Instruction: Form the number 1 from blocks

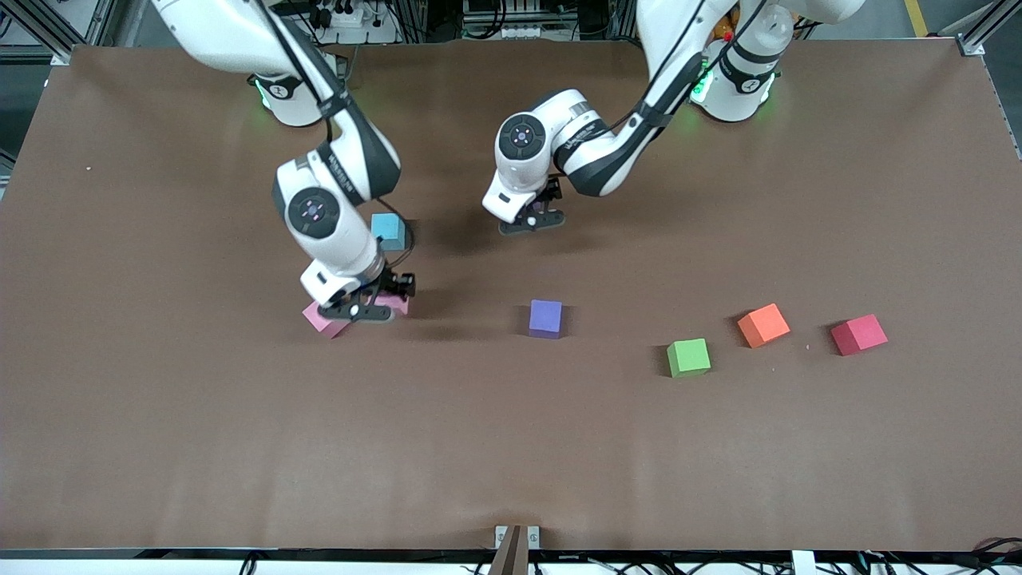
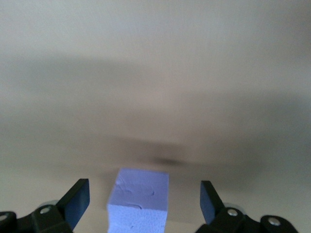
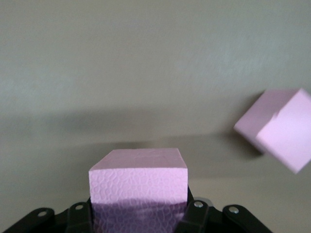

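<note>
Pink foam fills the right gripper. Its fingers are clenched on a pink block and press its two side faces, low over the brown table, toward the right arm's end and about halfway between the table's two long edges. A second pink block lies on the table just beside this gripper, turned at an angle, and nothing touches it. I cannot tell if the held block rests on the table or is a little above it.

A light blue block stands on the table close to the right arm's wrist, nearer to the edge where the bases stand.

The left gripper is low over the middle of the table and is released. Its fingers stand wide apart, and a pale purple block stands on the table below them with a clear gap on each side, so neither pad touches it.

A darker purple block sits alone, nearer to the front camera than the left gripper. A green block, an orange cube and a red cube lie in a loose row toward the left arm's end of the table, apart from each other; the green one is closest to the front edge.
</note>
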